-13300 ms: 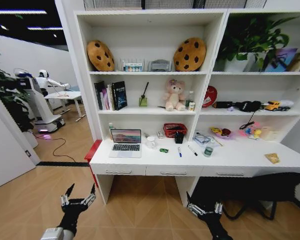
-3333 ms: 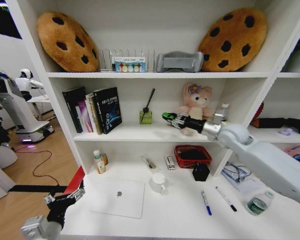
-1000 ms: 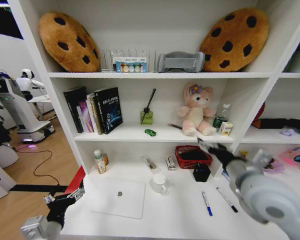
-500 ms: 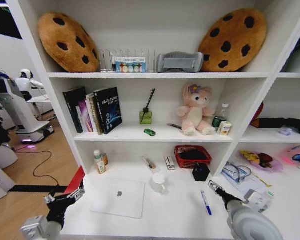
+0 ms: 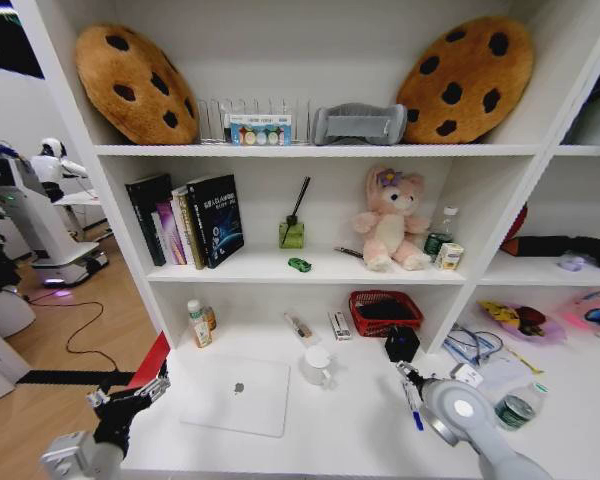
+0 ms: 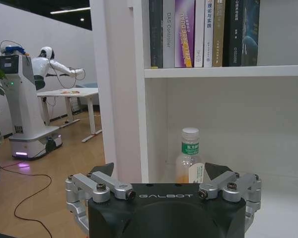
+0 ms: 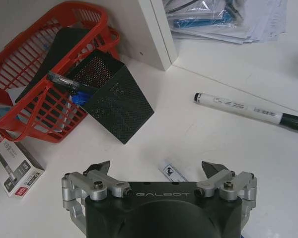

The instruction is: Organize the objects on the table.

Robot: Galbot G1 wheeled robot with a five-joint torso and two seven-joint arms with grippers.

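Observation:
My right gripper (image 5: 409, 376) (image 7: 156, 169) hangs open low over the table (image 5: 350, 440), just in front of the black mesh pen holder (image 7: 114, 94). A white pen (image 7: 172, 172) lies directly under it between the fingers, untouched; its blue cap end (image 5: 416, 416) pokes out beside the wrist. The black-capped pen (image 7: 248, 113) lies farther off on the tabletop. The closed silver laptop (image 5: 238, 395) lies flat to the left. A green toy car (image 5: 300, 265) sits on the shelf above. The teal-lidded jar (image 5: 515, 410) stands at the right. My left gripper (image 5: 130, 395) (image 6: 159, 171) is open and idle off the table's left end.
A red basket (image 7: 44, 74) and a white box (image 7: 12, 166) sit behind the pen holder. A white cup (image 5: 317, 365) stands beside the laptop, a small bottle (image 6: 189, 158) at the back left. Papers and cables (image 5: 475, 345) lie at the right. The pink bunny (image 5: 390, 220) sits on the shelf.
The right gripper let go of the green car on the shelf, drew back and came down to the table, and now hovers over the blue-capped pen. The left arm has not moved.

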